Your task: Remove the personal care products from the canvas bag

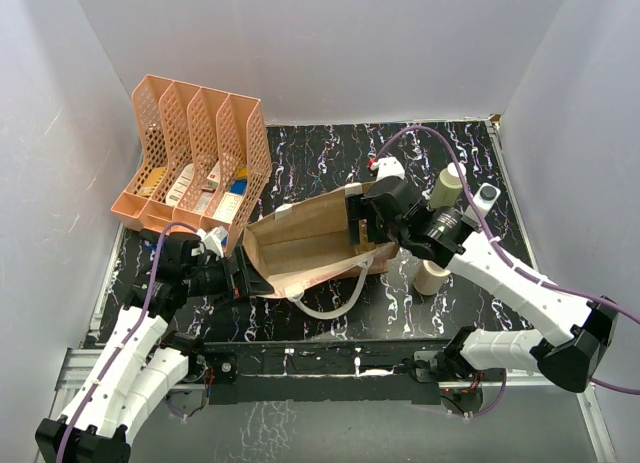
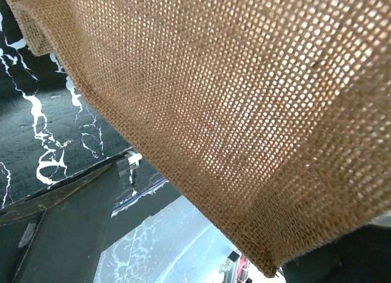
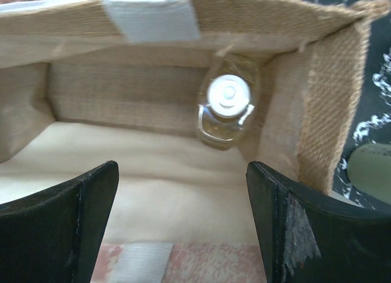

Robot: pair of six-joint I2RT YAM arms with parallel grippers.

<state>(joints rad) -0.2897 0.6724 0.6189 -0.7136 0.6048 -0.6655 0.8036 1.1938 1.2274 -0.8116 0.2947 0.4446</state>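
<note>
Bright, even overhead light, soft shadows, backlit glow through the canvas bag point(image 2: 232, 112) weave, blurry wrist-view foregrounds.

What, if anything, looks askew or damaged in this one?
The canvas bag sits skewed on the table, its mouth pulled out of shape and one white handle trailing beside it. A small clear bottle stands in a corner of it. The right gripper, open above, has a scuffed finger.

Count:
- 1 canvas bag point(image 1: 300, 228), 1 clear bottle point(image 3: 226, 102) inside.
- 3 bottles out on the tabletop point(image 1: 330, 163): rear beige bottle point(image 1: 446, 188), near beige bottle point(image 1: 432, 277), slim white-grey bottle point(image 1: 487, 196).
- 1 orange rack point(image 1: 200, 133); its boxes are too packed to count.
</note>
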